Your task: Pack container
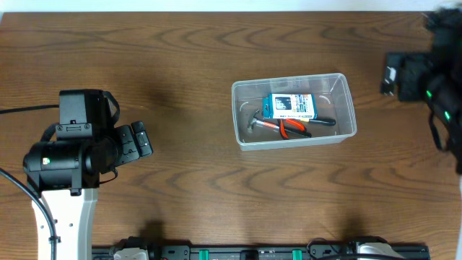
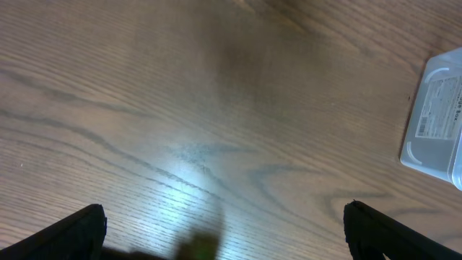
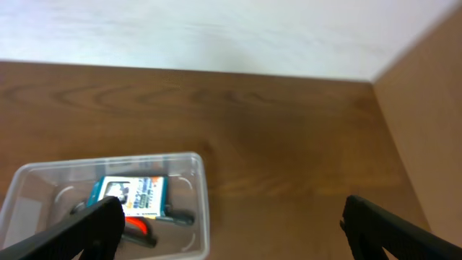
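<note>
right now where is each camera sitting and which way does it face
overhead: fixed above the table, looking straight down; left arm, left tool and right arm show.
left wrist: on the left arm, facing down at bare wood; its open fingers fill the bottom corners.
right wrist: on the right arm, looking across at the container; right tool open at the bottom.
shared: all three catch the container; overhead and right wrist also show the blue-and-white box inside.

This looks like a robotics lab. A dark wood-grain tabletop [image 1: 180, 43] carries a left arm [image 1: 65, 159] and a right arm [image 1: 433, 79]. A black cable [image 1: 22, 110] trails off it, a mounting rail [image 1: 238, 254] lines its near edge, and a plain white wall [image 3: 180, 29] stands behind it.
</note>
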Motion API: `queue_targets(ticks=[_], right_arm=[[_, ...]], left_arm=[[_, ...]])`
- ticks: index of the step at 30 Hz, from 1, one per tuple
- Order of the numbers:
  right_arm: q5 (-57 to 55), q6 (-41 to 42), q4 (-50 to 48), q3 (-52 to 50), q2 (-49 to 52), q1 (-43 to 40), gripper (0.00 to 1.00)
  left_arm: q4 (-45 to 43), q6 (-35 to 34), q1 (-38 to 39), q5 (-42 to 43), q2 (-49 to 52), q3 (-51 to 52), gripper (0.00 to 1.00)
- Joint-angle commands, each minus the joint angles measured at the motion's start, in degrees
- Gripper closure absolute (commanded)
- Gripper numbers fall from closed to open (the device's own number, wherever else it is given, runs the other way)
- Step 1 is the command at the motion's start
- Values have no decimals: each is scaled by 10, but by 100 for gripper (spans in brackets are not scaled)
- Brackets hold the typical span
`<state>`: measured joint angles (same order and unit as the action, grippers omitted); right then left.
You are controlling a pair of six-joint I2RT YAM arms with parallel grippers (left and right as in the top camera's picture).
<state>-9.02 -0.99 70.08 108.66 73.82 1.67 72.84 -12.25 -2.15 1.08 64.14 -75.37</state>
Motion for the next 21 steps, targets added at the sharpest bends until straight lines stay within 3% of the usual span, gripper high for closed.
queue_targets(ticks=[1,6,13,17,21], right_arm=[[-15,48,0,-64,-58,-21,1],[21,48,-49,-224,-152,-24,1],[228,68,-204,-463,-303,-24,1],[332,74,-285,-536,-384,-24,1],[343,74,-317,-574,-443,-24,1]], left_arm=[[0,-7,-2,-2,2,-8,2],[0,-8,-2,-2,2,-8,2],[0,-7,-2,-2,2,-8,2],[0,-7,-2,-3,2,-8,2],[0,-7,-2,-2,2,-8,2]])
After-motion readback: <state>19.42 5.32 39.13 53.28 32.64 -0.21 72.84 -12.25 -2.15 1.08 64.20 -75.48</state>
